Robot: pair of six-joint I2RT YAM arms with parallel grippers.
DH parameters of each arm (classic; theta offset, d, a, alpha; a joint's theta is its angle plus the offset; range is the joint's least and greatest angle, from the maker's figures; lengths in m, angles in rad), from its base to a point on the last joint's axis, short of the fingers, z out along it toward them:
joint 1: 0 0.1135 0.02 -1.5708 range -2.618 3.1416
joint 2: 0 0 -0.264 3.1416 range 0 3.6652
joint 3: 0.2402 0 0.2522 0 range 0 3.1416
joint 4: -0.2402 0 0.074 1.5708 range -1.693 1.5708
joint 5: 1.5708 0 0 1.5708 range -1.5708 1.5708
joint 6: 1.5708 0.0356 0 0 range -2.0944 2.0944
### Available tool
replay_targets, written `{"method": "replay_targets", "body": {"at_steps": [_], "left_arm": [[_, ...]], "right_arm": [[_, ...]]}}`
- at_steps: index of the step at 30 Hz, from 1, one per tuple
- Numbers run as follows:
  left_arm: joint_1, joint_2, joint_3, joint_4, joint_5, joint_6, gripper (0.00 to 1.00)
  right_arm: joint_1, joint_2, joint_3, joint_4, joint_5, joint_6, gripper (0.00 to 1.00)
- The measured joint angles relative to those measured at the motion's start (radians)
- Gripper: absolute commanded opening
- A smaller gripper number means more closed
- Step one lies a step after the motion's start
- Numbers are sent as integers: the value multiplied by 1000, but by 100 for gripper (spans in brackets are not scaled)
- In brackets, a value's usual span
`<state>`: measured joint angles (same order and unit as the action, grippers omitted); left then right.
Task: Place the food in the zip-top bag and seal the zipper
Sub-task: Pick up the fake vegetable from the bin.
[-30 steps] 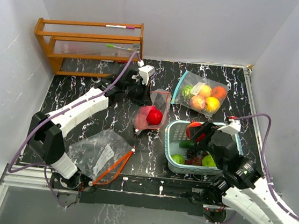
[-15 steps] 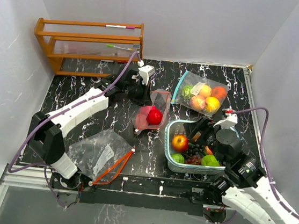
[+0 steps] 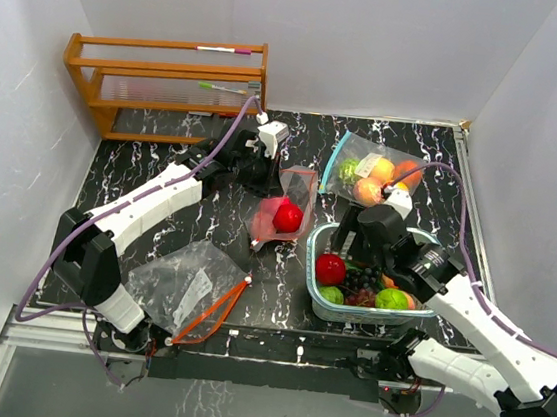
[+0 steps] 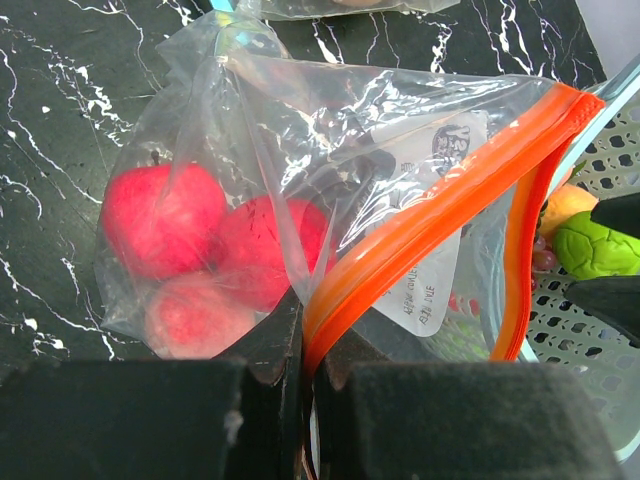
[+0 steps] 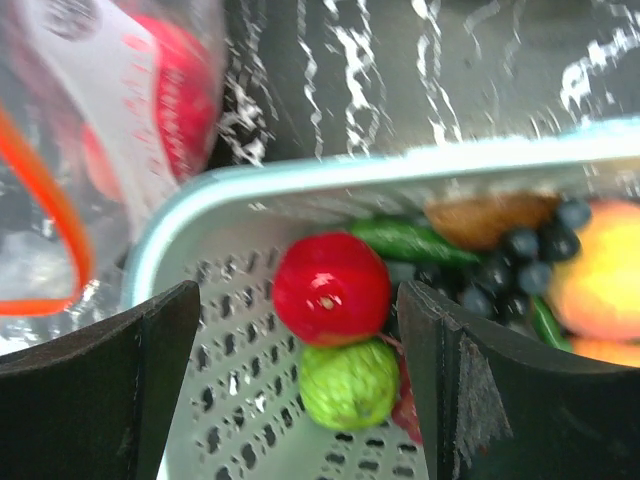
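Note:
My left gripper (image 4: 312, 345) is shut on the orange zipper strip (image 4: 430, 215) of a clear zip-top bag (image 3: 280, 214). It holds the bag's mouth up, facing the basket. Three red and pink fruits (image 4: 165, 215) lie inside. My right gripper (image 5: 298, 300) is open over the left end of the teal basket (image 3: 349, 317), its jaws either side of a red apple (image 5: 330, 288) and not touching it. The apple (image 3: 330, 268) lies in the basket above a green fruit (image 5: 348, 385), beside dark grapes (image 5: 525, 260), a cucumber (image 5: 410, 240) and a peach-coloured fruit (image 5: 600, 275).
A sealed bag of fruit (image 3: 375, 174) lies at the back right. An empty bag with an orange zipper (image 3: 189, 289) lies at the front left. A wooden rack (image 3: 167, 80) stands in the back left corner. White walls close in the table.
My right arm has moved a little to the left over the basket, and the gripper now hangs over the red apple. The left arm and its bag have not moved.

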<state>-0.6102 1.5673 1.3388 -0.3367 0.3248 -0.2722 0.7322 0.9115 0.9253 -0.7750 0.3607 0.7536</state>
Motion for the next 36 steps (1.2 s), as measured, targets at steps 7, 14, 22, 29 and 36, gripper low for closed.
{"method": "replay_targets", "body": {"at_steps": [7, 14, 22, 29, 36], "left_arm": [[0, 0, 0, 8, 2, -3, 0], [0, 0, 0, 20, 8, -9, 0], [0, 0, 0, 22, 10, -10, 0], [0, 0, 0, 23, 15, -10, 0], [0, 0, 0, 22, 15, -9, 0]], "right_arm": [[0, -43, -75, -117, -47, 98, 84], [0, 71, -174, -46, -97, 134, 87], [0, 134, -232, 121, -95, 140, 92], [-2, 218, -299, 268, -88, 155, 60], [-1, 177, -303, 254, -70, 156, 32]]}}
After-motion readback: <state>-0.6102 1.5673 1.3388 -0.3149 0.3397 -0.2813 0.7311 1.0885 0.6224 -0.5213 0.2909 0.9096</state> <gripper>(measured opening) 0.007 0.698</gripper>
